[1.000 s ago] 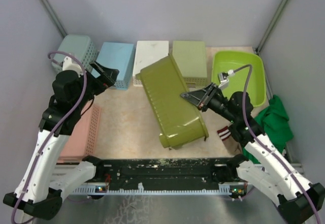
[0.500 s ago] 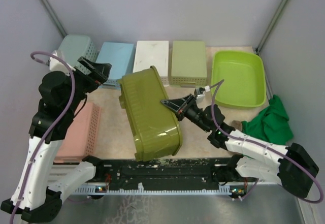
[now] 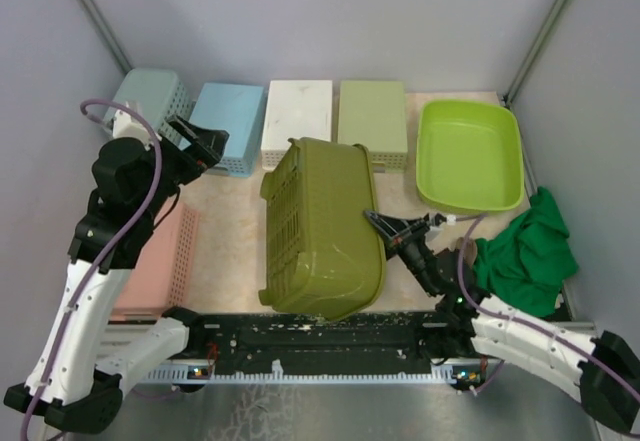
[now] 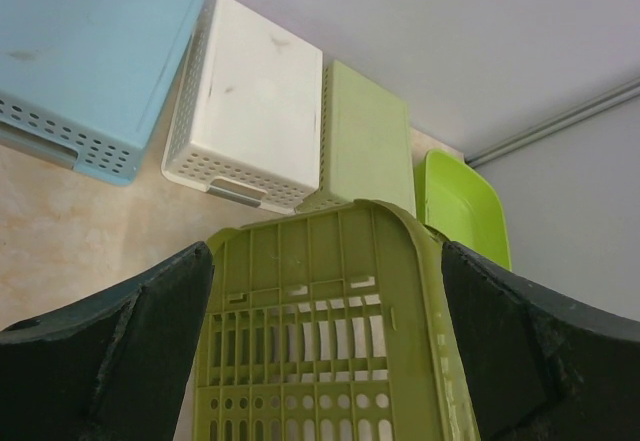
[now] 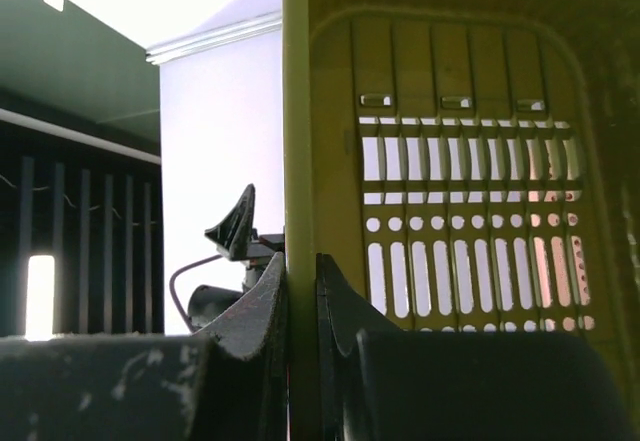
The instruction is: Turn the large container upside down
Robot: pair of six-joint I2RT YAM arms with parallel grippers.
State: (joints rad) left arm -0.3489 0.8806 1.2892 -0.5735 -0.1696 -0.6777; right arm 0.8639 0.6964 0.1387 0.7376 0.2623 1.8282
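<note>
Found the left gripper (image 3: pixel 203 142) spread wide and empty, raised on a bent arm near the blue basket (image 3: pixel 232 111). Caught the right gripper (image 3: pixel 378 221) clamped on the wall of the tilted olive slatted basket (image 3: pixel 320 226) at centre, arm stretched low. Saw the large container (image 3: pixel 470 156) open side up, untouched, at far right.

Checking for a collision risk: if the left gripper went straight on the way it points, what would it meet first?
Most likely the olive slatted basket: it fills the gap ahead of the left gripper, whose jaws stand open. Depth is unclear.
</note>
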